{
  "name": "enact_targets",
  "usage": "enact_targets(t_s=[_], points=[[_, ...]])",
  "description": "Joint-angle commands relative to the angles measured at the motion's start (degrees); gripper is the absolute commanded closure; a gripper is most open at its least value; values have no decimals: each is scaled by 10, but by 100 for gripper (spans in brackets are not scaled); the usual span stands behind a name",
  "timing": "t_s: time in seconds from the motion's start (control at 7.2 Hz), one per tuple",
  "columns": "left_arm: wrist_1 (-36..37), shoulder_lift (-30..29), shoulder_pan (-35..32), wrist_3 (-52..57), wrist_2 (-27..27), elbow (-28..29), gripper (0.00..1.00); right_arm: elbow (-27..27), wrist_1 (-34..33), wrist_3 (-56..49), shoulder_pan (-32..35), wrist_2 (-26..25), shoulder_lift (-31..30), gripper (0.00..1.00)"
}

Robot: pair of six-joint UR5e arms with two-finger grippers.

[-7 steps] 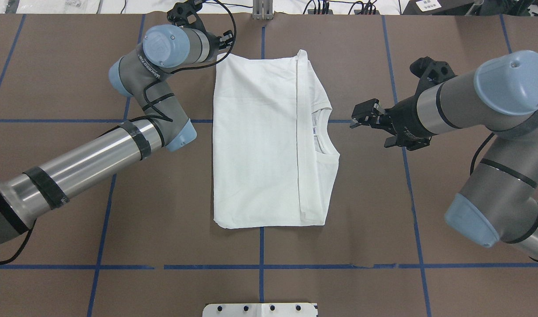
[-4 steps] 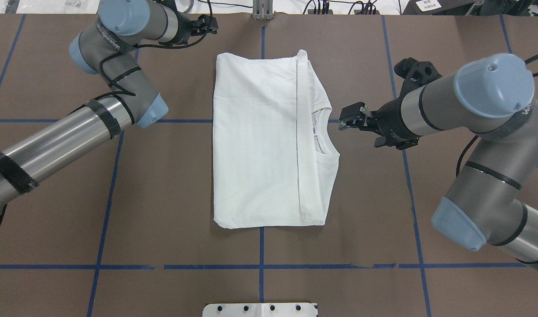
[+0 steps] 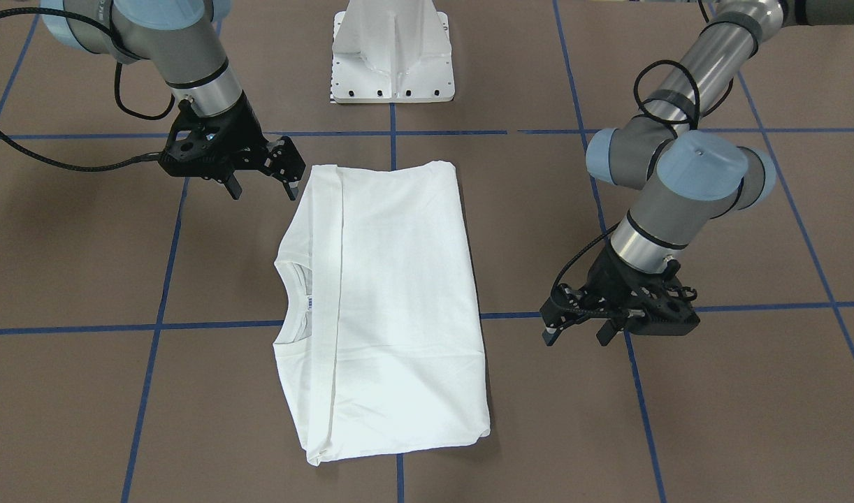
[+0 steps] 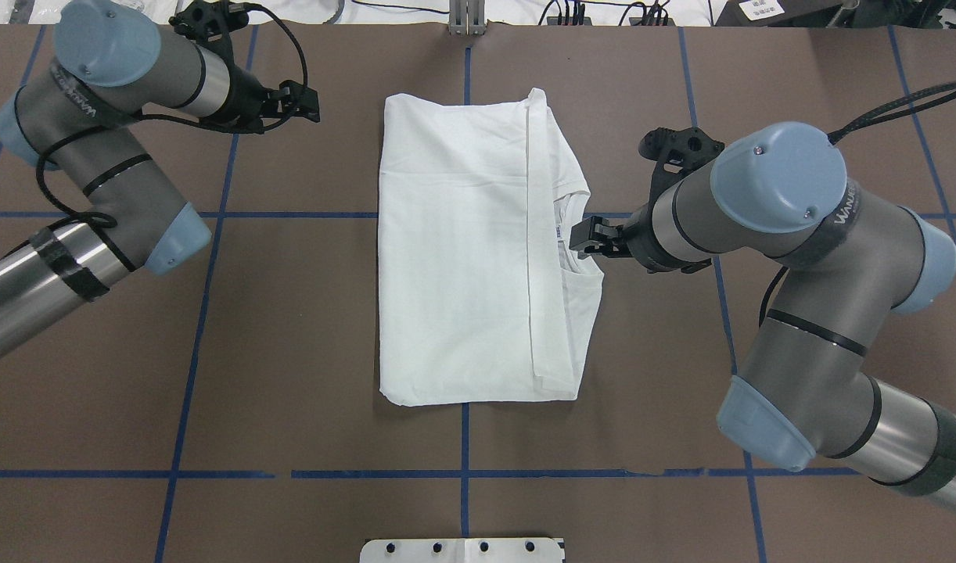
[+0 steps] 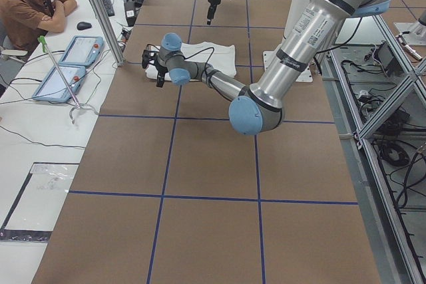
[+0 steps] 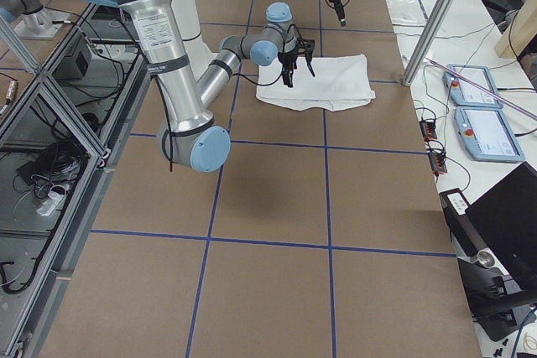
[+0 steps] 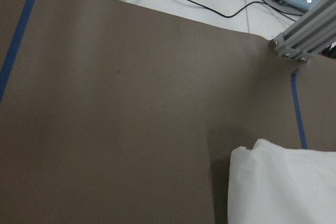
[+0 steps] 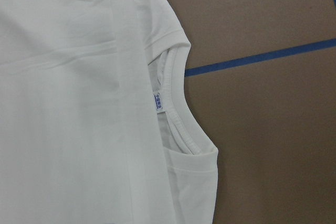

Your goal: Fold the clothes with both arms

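Observation:
The white shirt point(image 4: 462, 258) lies folded into a long rectangle mid-table, its ribbed collar point(image 4: 573, 234) and small neck label point(image 8: 158, 102) on the right side. My right gripper point(image 4: 584, 238) hangs open above the table just beside the collar, holding nothing; in the front-facing view the right gripper point(image 3: 263, 187) shows both fingers spread. My left gripper point(image 4: 310, 105) is open too and hovers off the shirt's far left corner, apart from the cloth. The left gripper point(image 3: 579, 335) shows spread fingers. The left wrist view catches only a corner of the shirt point(image 7: 283, 187).
The white pedestal base point(image 3: 392, 56) stands at the robot's side of the brown, blue-taped table. A metal post point(image 7: 304, 40) rises at the far edge. A seated person point(image 5: 26, 4) and two tablets point(image 5: 66, 64) are beyond that edge.
My left arm has swung out to the left, away from the shirt's far corner. My right gripper has moved left, up to the collar. The shirt has not moved.

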Motion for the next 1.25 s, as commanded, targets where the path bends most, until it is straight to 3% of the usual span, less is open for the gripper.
enact_targets(t_s=[0.0,0.42,0.83,1.11], points=[[16,84,0,14,-38,-107,0,-25,-7,-14,-32,-48,8,0],[17,135,-1,14,-33,-148,0,-40,-142,-70,-95,-82,86,0],[17,143,1,14,-37,-152,0,-65,-143,-182,-142,-108,88,0],[17,143,0,14,-37,-148,0,-72,-140,-193,-166,-109,92,0]])
